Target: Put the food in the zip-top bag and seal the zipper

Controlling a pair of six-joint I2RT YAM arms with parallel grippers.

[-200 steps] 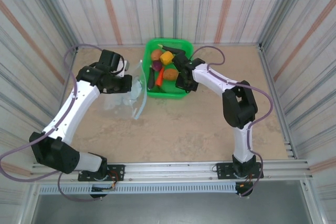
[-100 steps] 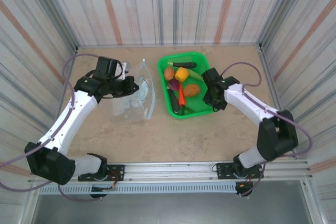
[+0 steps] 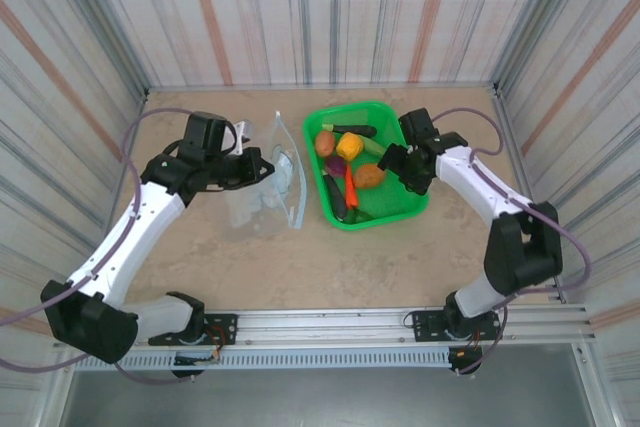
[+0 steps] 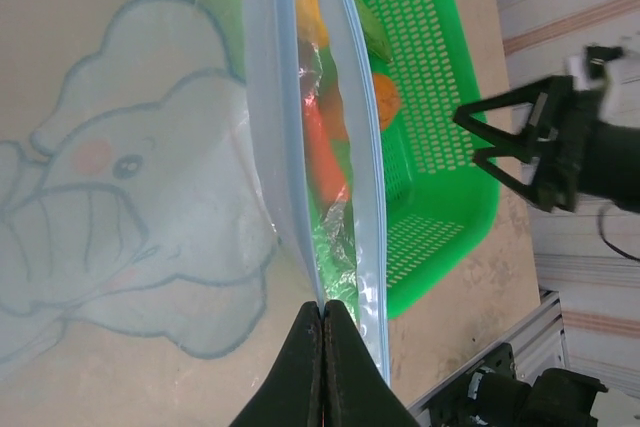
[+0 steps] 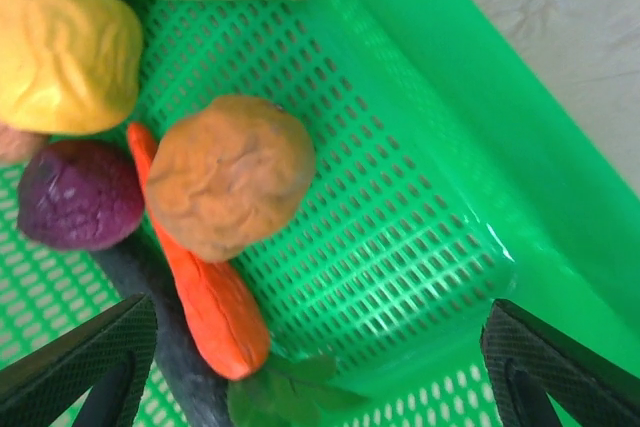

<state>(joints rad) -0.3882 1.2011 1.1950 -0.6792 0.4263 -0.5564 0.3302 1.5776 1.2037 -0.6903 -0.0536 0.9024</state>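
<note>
The zip-top bag, clear with an elephant print, hangs from my left gripper, which is shut on one lip of its mouth. The pale blue zipper strips stand apart, so the mouth gapes. The food lies in a green mesh basket: a brown potato, orange carrot, yellow fruit, purple onion and a dark eggplant. My right gripper hovers open over the basket's right half, holding nothing.
The basket stands just right of the bag. Striped walls close in the table on three sides. Bare tabletop stretches in front of bag and basket.
The right gripper dragged the basket to the right, then opened and let go of its rim. The left gripper carried the bag a little to the right, still shut on it.
</note>
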